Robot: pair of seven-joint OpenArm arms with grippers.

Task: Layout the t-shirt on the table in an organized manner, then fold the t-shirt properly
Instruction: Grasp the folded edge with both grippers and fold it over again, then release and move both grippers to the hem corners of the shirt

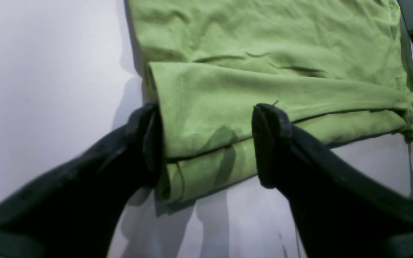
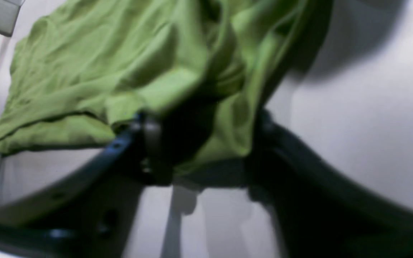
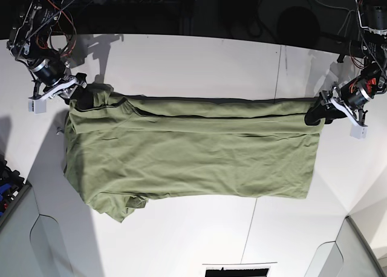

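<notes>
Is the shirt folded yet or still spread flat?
Partly folded: the t-shirt has its far long edge doubled over; the rest lies spread on the table.

The table is a broad matte white top with thin dark seam lines crossing it, and its far edge runs against a dark background. Directly on it lies the olive green t-shirt, spread lengthwise across the middle with one long edge folded over onto itself and a sleeve bunched at one lower corner. Bare white surface shows on every side of the garment.
</notes>
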